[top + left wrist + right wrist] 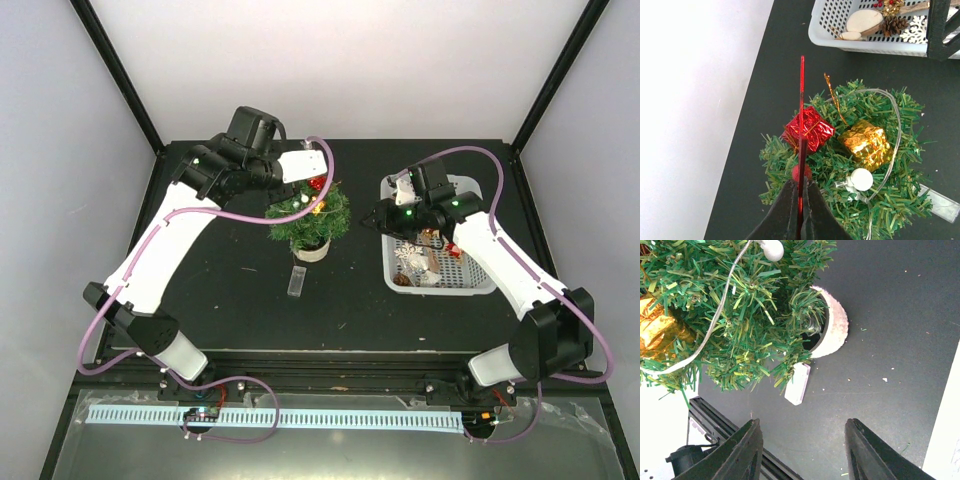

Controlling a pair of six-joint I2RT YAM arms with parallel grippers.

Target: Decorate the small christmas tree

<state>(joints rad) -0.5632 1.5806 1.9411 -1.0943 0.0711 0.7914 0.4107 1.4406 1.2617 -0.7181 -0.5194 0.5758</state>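
The dark surface point(220, 300) carries the small christmas tree point(310, 218) near its middle, standing upright on its pale base, with the white basket point(445, 289) of spare decorations to the right, apart from it.

The step in hand looks like placing one more ornament. The left tool point(801, 186) hovers right over the tree's crown, fingers pinched together on a thin red ornament point(801, 90), flat and seen edge-on, which sticks out forward above the branches. The right tool point(802, 426) stands by the basket's left rim with its fingers well apart and nothing between them.

Already on the tree are a gold gift box point(867, 142), a red gift box point(807, 130) just beside the held piece, and a white bulb point(861, 179) on a clear wire.

The next move probably calls for lowering the red ornament into a free patch of needles clear of the red box, seating it so the branches catch it, and only then parting the fingers.
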